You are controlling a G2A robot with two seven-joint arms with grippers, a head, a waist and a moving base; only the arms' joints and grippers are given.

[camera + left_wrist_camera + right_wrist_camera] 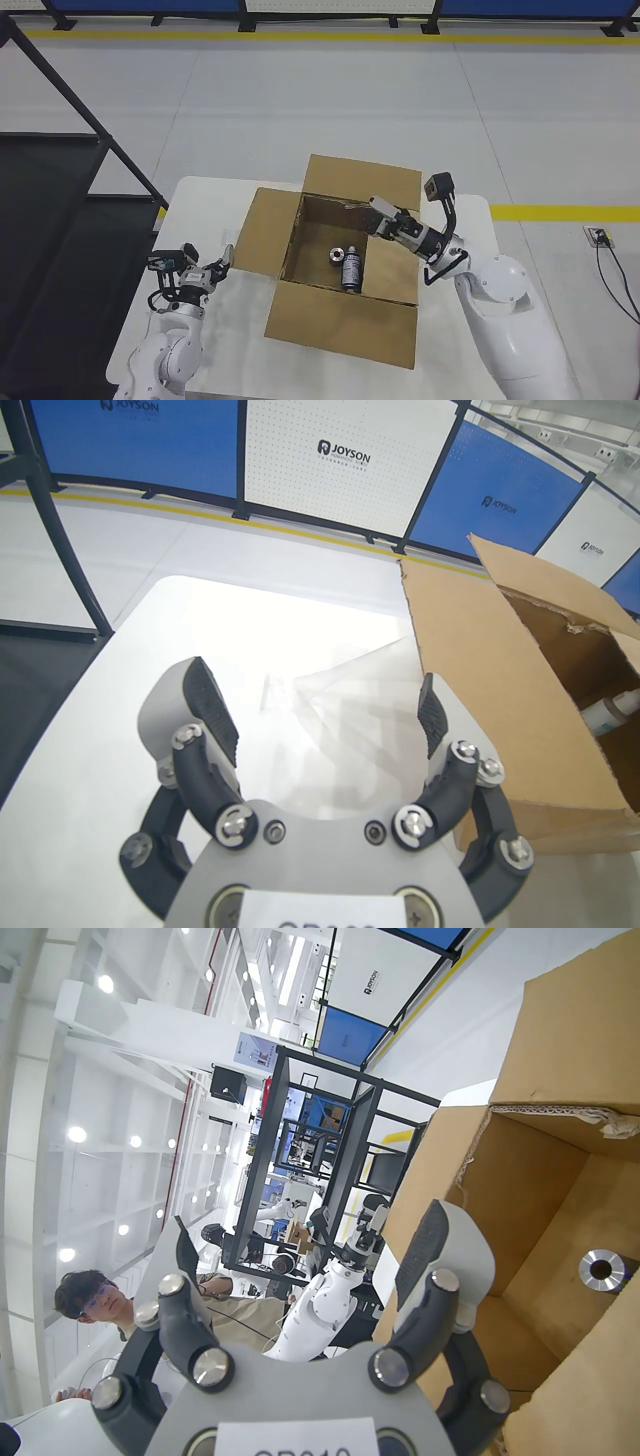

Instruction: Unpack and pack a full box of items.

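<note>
White table (225, 205), one box (340, 322), one bottle (351, 272), maybe one cylinder (337, 254)

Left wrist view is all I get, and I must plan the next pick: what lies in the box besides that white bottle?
Observer: A metal cylinder lies on the floor of the box, close by the bottle.
Operator: Where is the right gripper?
Observer: The right gripper is over the box's opening, near its far wall.
Operator: Open or shut?
Observer: Open and holding nothing, as its own wrist view shows.
</note>
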